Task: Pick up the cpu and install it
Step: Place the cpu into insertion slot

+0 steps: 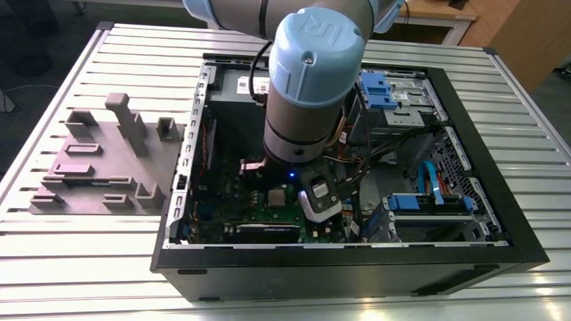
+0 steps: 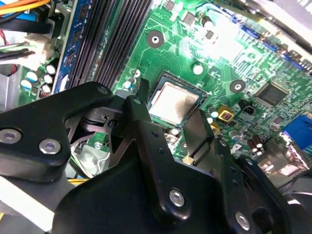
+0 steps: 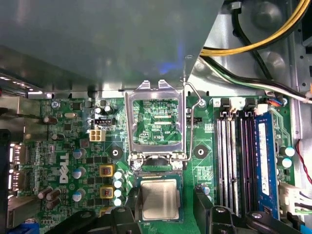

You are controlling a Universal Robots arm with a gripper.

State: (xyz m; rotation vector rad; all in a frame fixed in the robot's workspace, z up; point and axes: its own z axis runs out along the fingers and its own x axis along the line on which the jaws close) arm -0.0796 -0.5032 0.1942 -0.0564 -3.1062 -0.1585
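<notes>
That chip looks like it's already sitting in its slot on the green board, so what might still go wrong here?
The end effector straddles the cpu, which lies in its socket with fingers close on both sides; a small shift might nudge it askew. The retention frame stands open, so nothing clamps the cpu yet. Cables run near the arm and could snag.

Markings on board and arm

White lettering is printed on the green motherboard (image 3: 63, 168) beside the hand (image 3: 165, 207). A pale raised logo sits on the blue joint cap (image 1: 317, 40) above the hand.
</notes>
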